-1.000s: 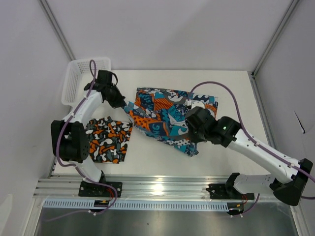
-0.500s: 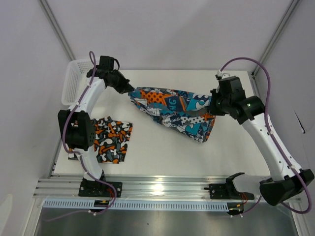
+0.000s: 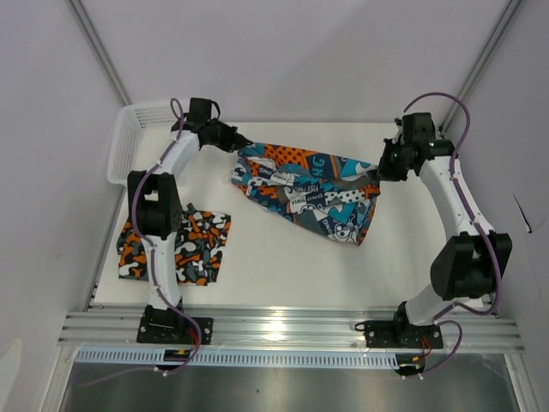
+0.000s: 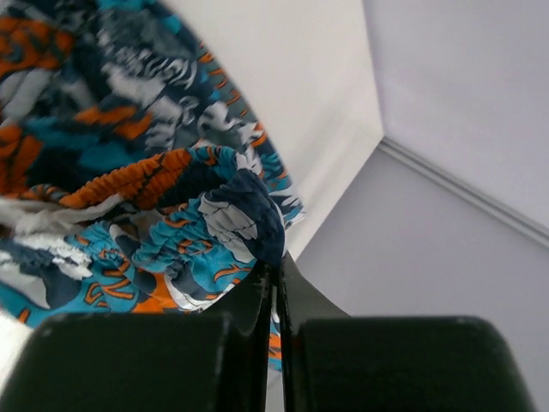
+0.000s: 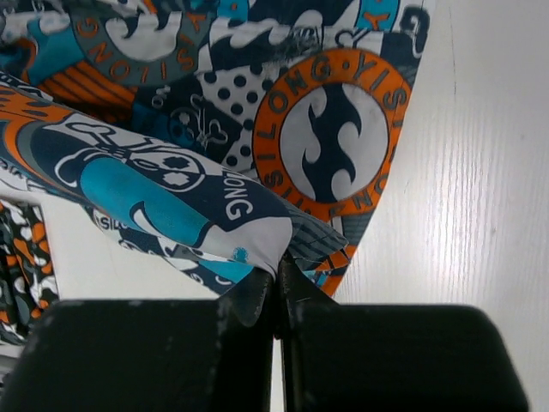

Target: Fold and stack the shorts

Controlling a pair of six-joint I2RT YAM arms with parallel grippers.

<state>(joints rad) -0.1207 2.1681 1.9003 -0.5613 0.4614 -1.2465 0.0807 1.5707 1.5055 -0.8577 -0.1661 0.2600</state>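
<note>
Left gripper (image 3: 236, 142) and right gripper (image 3: 378, 175) pinched the teal shorts (image 3: 304, 190) taut near the basket (image 3: 127, 146) (spreading step); laying them flat seemed next.

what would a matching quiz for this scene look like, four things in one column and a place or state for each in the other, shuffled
Column A
1. teal shorts
2. camouflage shorts
3. basket
4. right pincer

Column B
a. at the far left corner of the table
b. stretched out, held at both ends
c. lying flat at the near left, beside the left arm
d. shut on an edge of the teal shorts

Pairs: 1-b, 2-c, 3-a, 4-d
</note>
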